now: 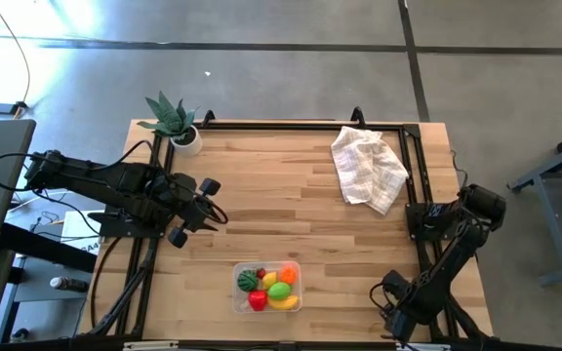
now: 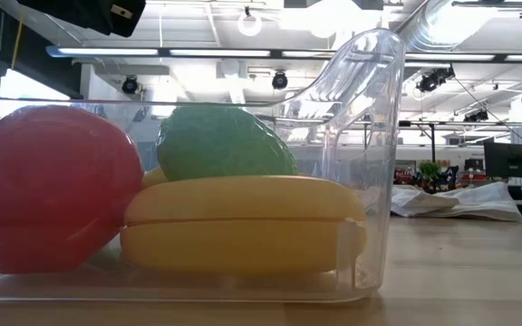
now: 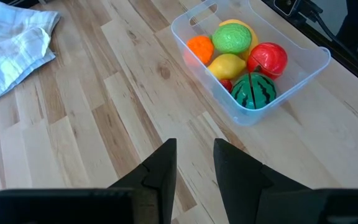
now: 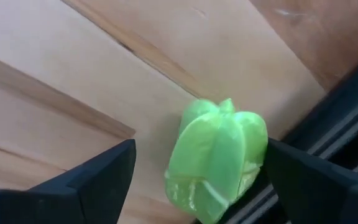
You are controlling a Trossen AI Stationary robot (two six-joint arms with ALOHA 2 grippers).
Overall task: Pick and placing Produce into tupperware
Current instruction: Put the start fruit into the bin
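Bright, even light fills every view. In the low view, ceiling lamps blow out to white at the upper centre, and the clear plastic rectangular container [image 2: 370, 163] catches glare along its curved wall. The pale wooden table [image 1: 291, 205] shows soft shadows. The close green ribbed toy pepper [image 4: 219, 158] looks blurred.

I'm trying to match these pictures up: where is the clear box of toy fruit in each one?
High view: the tupperware sits at the table's near edge, centre.
Low view: it fills the left, close up.
Left wrist view: upper right.
Right wrist view: not in it.
Shared landmark: the white cloth.
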